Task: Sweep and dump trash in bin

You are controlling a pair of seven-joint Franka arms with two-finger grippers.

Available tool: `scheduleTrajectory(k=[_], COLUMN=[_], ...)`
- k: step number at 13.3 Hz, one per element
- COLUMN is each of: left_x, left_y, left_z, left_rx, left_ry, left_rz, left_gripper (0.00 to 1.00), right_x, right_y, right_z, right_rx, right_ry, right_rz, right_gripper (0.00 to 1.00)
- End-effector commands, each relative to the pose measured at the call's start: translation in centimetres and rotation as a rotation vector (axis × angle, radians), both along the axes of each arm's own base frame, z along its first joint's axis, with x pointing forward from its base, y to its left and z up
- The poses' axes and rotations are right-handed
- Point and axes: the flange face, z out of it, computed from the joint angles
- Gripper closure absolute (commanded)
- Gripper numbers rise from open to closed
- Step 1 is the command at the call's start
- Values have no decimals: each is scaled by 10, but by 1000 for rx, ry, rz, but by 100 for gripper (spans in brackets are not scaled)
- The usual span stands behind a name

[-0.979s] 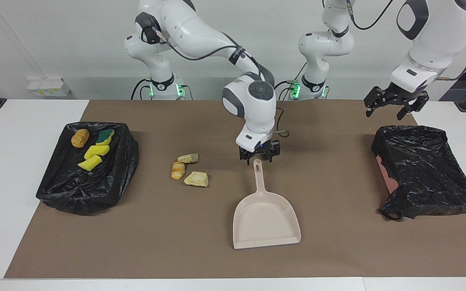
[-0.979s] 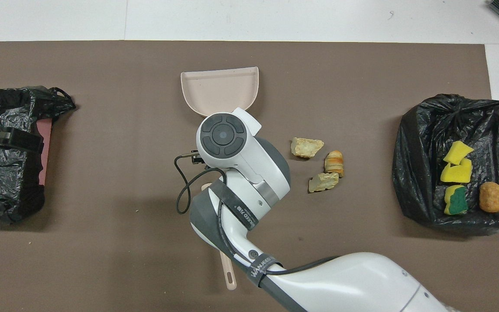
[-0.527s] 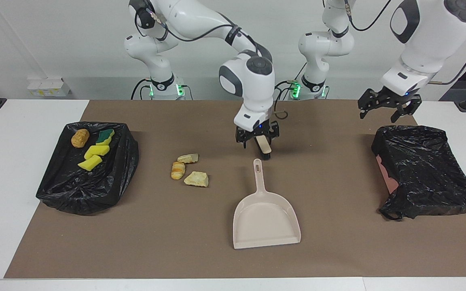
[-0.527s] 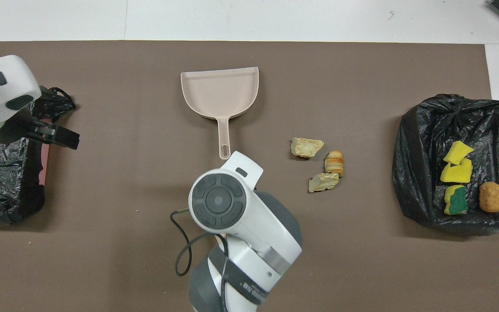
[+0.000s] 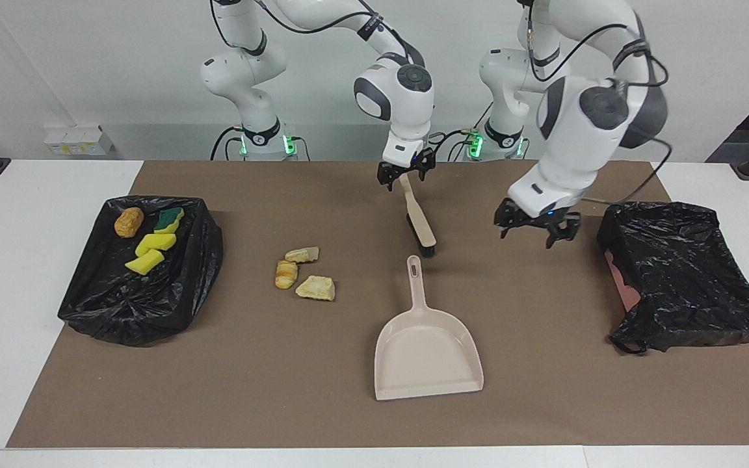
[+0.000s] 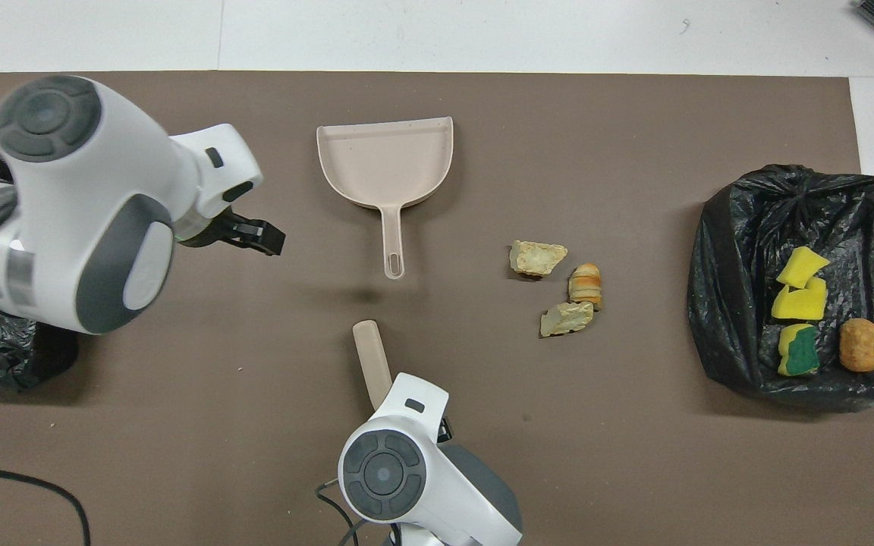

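Hovering right gripper (image 5: 404, 175) seen over brush (image 5: 419, 223) handle, fingers spread, nothing grasped; left gripper (image 5: 536, 225) raised beside dustpan (image 5: 425, 346), spread, empty; three trash (image 5: 302, 273) scraps unswept

Three pale bread bits (image 5: 302, 273) lie close together on the table. Three sponges (image 5: 153, 244) and a brown lump (image 5: 129, 222) lie in a black bin (image 5: 179, 286).

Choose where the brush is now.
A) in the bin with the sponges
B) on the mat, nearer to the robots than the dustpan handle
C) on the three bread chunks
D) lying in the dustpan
B: the brush lies on the mat just robot-side of the dustpan handle.
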Motion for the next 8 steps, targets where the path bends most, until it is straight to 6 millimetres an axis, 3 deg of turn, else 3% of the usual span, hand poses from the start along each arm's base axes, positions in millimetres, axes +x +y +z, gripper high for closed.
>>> scheduleTrajectory(k=[1, 3, 5, 6, 8], left_x=[0, -3, -1, -5, -6], left_y=[-42, -86, -102, -119, -143], left_z=[-25, -46, -60, -75, -110], left_rx=[-23, -65, -86, -90, -81], left_ry=[-21, -44, -70, -70, -63], left_rz=[39, 89, 141, 167, 212], left_gripper=[0, 0, 0, 0, 0], right_x=[-4, -4, -11, -12, -12], right_y=[-4, -3, 4, 5, 7], right_z=[-4, -3, -13, -15, -14], right_rx=[26, 31, 27, 31, 29], right_ry=[1, -3, 7, 5, 7], right_rz=[21, 8, 24, 19, 8], right_gripper=[2, 38, 51, 62, 94])
